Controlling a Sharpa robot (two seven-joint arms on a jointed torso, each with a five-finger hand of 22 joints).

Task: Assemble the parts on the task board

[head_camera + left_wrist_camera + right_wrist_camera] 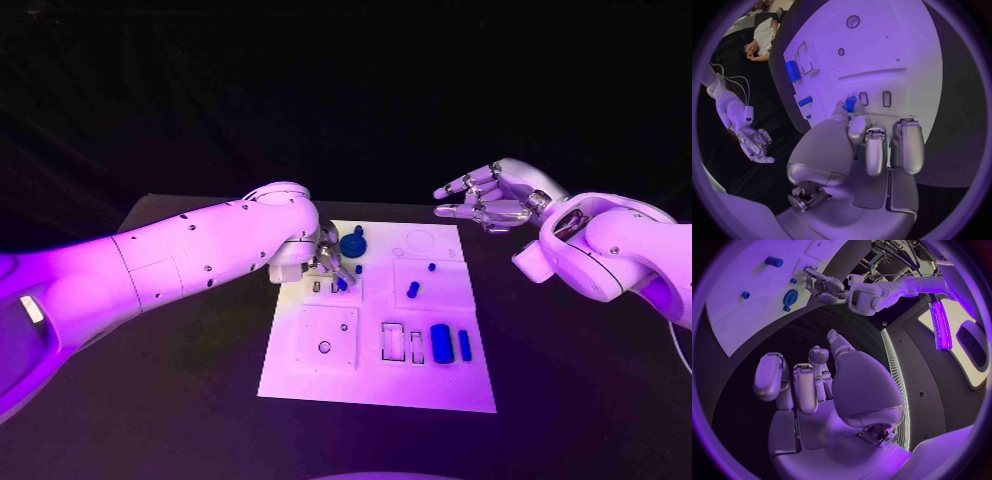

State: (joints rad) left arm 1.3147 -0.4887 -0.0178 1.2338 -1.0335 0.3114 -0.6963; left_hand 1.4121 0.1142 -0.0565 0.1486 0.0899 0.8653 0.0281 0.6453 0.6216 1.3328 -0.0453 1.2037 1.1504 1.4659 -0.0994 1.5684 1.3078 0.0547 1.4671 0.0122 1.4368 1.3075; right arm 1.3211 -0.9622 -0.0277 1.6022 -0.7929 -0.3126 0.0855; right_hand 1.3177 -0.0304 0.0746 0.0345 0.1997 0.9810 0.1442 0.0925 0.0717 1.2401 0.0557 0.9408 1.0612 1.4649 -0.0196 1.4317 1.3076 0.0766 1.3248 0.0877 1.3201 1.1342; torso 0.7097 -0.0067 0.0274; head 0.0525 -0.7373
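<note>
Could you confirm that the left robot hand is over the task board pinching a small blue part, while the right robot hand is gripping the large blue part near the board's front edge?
Not quite. The right robot hand holds nothing; it hovers open beyond the task board, as the head view shows. The large blue part lies untouched there. The left robot hand does pinch a small blue part over the board.

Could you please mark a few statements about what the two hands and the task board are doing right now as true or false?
1. The left silver hand holds a small blue part over the white task board. True.
2. The right silver hand grips a blue part. False: it is open, off the board's far right corner, holding nothing.
3. A round blue disc-shaped part lies on the board's far end. True.
4. The large blue cylinder stands off the board on the black table. False: it lies on the board.
</note>
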